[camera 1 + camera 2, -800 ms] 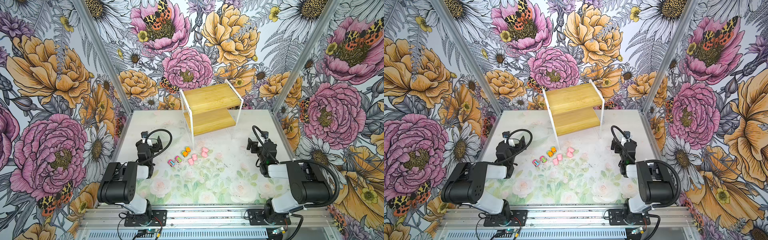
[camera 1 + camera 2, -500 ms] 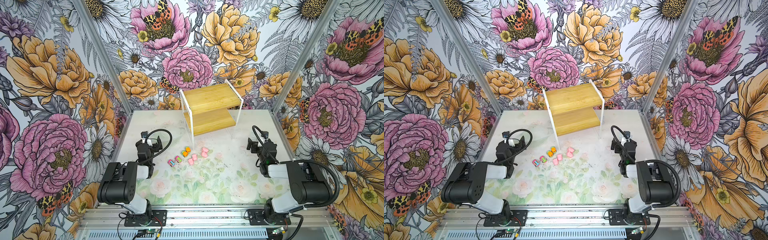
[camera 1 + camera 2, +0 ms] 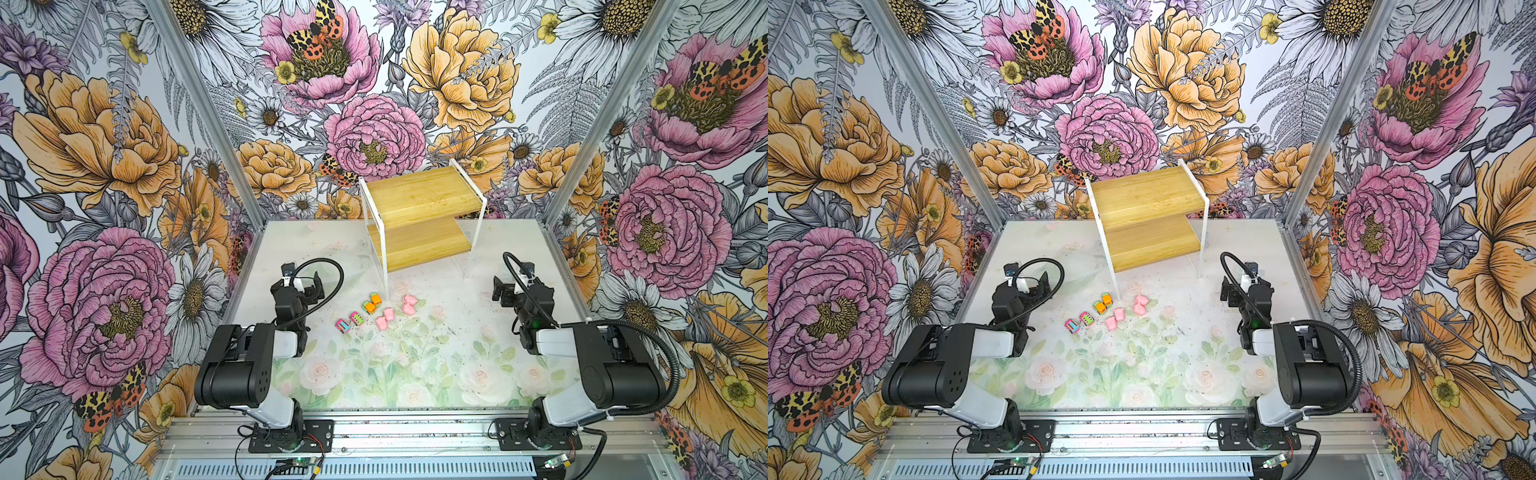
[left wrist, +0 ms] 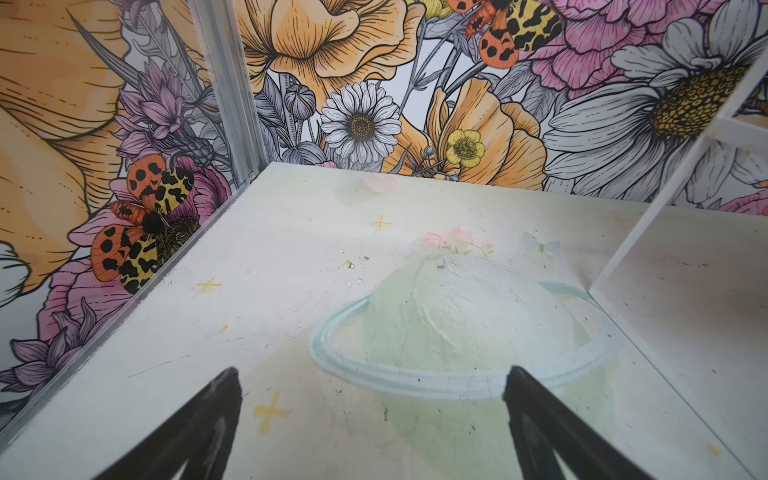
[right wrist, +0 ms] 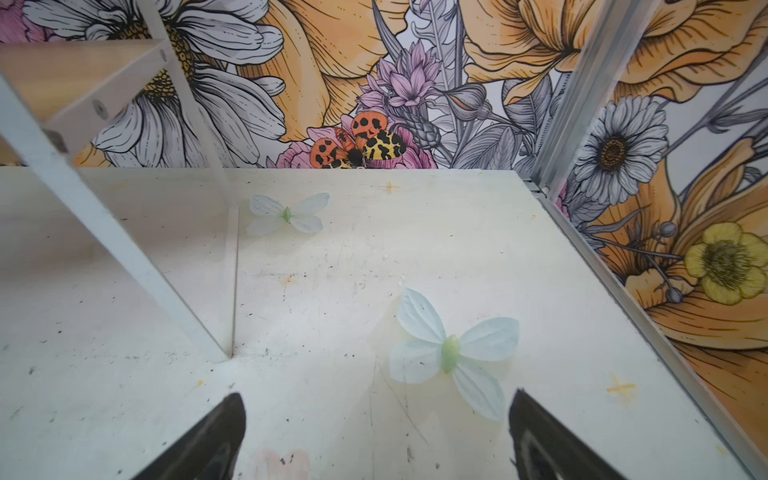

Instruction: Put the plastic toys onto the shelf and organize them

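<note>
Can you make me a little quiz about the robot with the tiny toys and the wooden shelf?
1. True or false: one toy already sits on the shelf.
2. How many pale pink pigs lie on the table? A two, B four, C six.
3. Fill in: the left gripper and the right gripper are both ____.
Key: 1 false, it is bare; 2 B; 3 open.
</note>
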